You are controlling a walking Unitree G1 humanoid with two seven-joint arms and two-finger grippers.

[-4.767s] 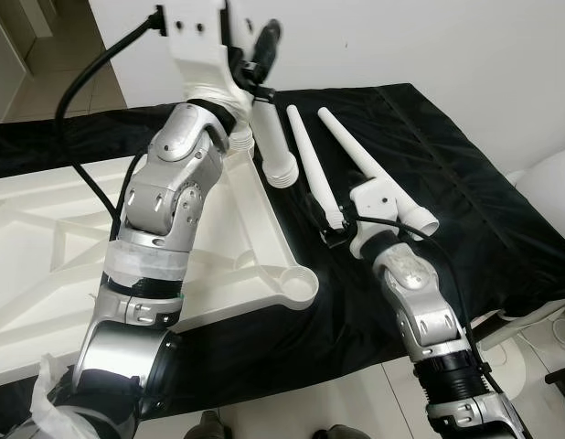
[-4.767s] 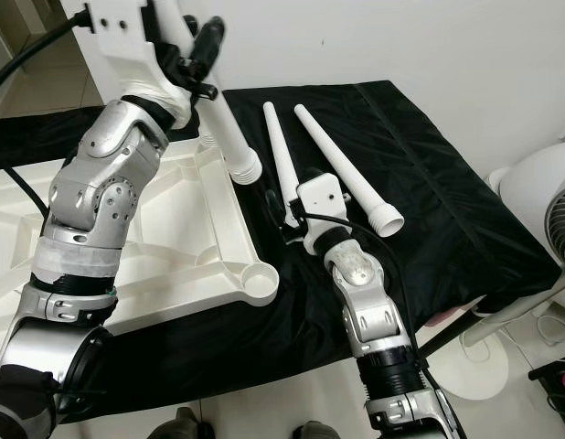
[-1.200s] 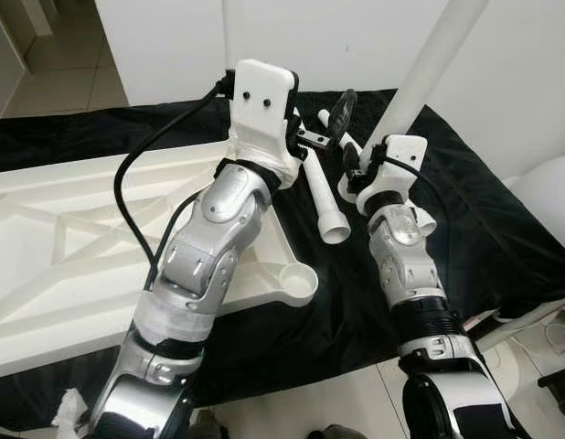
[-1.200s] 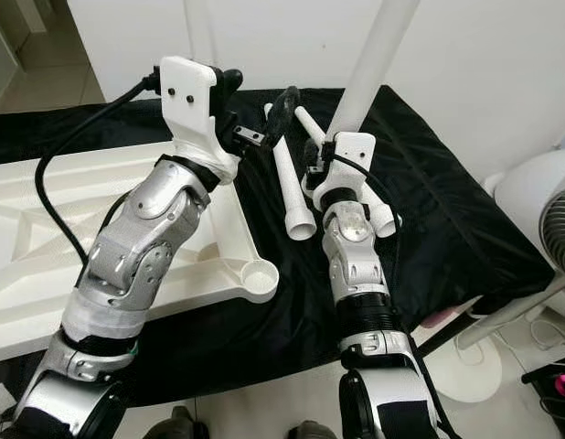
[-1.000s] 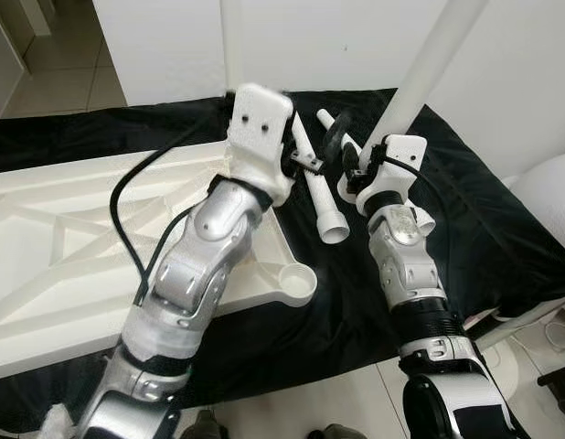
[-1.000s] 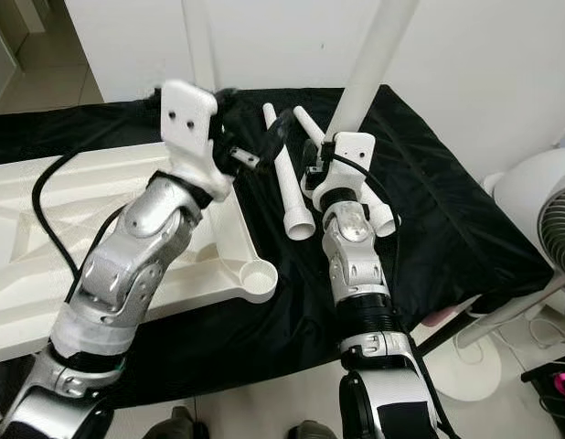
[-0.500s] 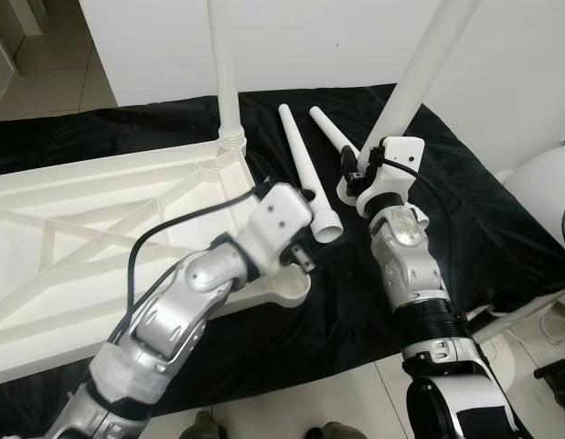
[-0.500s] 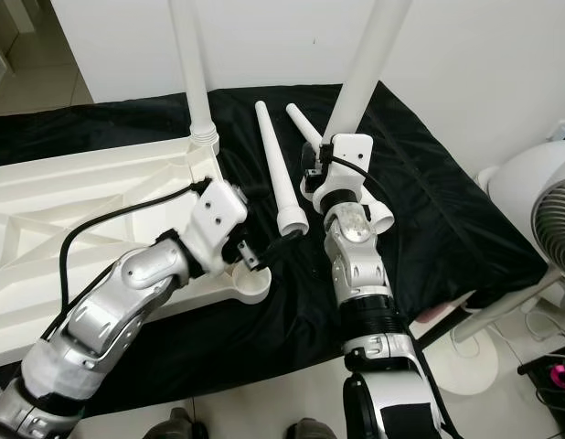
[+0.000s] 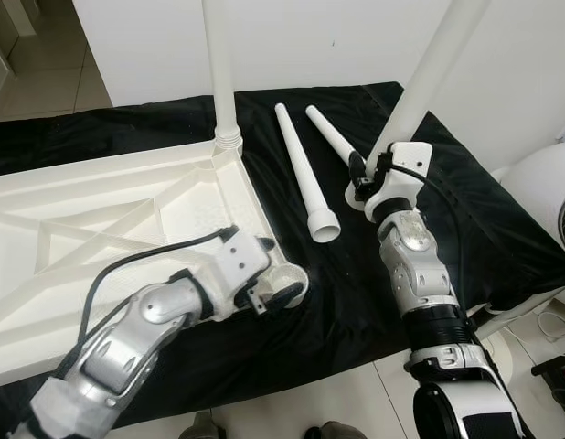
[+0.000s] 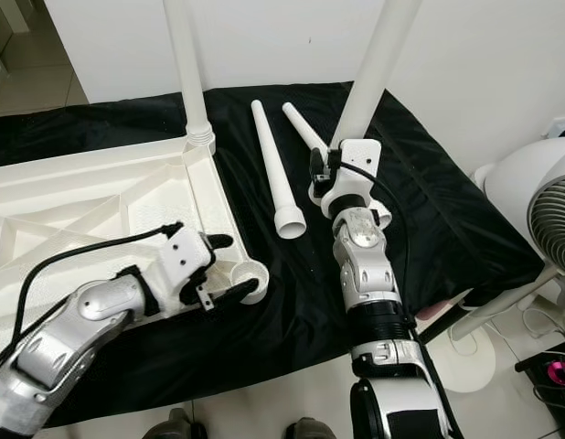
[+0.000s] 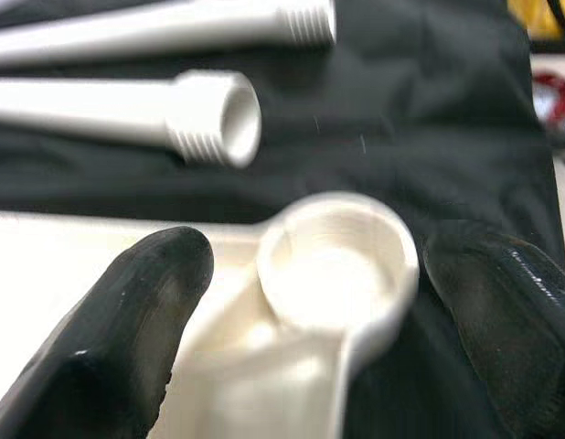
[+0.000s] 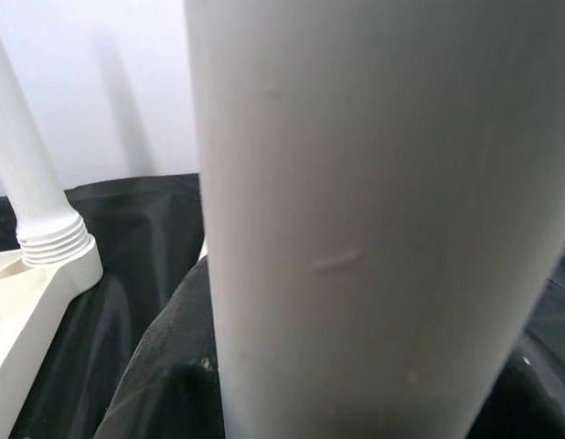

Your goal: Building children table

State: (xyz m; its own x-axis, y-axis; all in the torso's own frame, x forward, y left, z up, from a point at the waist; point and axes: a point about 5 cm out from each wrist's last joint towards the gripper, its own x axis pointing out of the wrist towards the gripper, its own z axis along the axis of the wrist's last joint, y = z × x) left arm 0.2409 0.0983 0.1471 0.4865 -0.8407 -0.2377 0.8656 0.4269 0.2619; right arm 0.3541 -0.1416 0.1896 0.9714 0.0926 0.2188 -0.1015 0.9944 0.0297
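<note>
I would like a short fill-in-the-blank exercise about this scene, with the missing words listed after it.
1. The right end effector holds one white leg nearly ____.
2. The left end effector is at the empty corner socket of the ____ tabletop.
3. ____ loose legs lie on the black cloth.

Missing words: upright; white; Two

White upturned tabletop [image 9: 109, 229], one leg [image 9: 218, 69] seemingly screwed in, upright.
</note>
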